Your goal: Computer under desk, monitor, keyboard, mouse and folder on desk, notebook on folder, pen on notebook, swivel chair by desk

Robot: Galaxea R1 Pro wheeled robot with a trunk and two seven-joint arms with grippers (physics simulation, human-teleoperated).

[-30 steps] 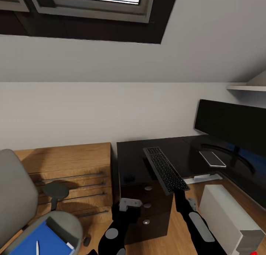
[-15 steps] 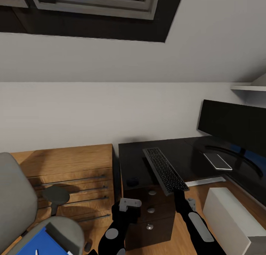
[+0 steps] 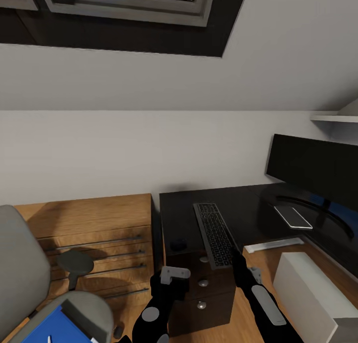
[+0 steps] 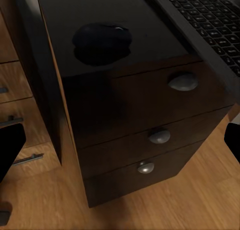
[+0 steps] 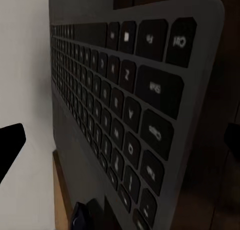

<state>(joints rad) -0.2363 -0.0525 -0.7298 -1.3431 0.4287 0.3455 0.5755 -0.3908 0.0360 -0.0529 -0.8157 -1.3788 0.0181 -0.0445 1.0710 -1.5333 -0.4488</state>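
Black keyboard [image 3: 215, 235] is lying lengthwise on the glossy black desk [image 3: 248, 204], near end overhanging the front edge. Small black mouse [image 3: 177, 244] is sitting just left; monitor [image 3: 313, 170] is standing right.

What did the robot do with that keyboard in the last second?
The keyboard, earlier tilted up and angled across the desk, has come down to lie nearly flat and straighter, its near end over the desk's edge by the right gripper. The mouse, monitor and left gripper stayed put.

Mouse [image 4: 102, 38] on the desk [image 4: 75, 20] — keyboard [image 4: 210, 20] just beside
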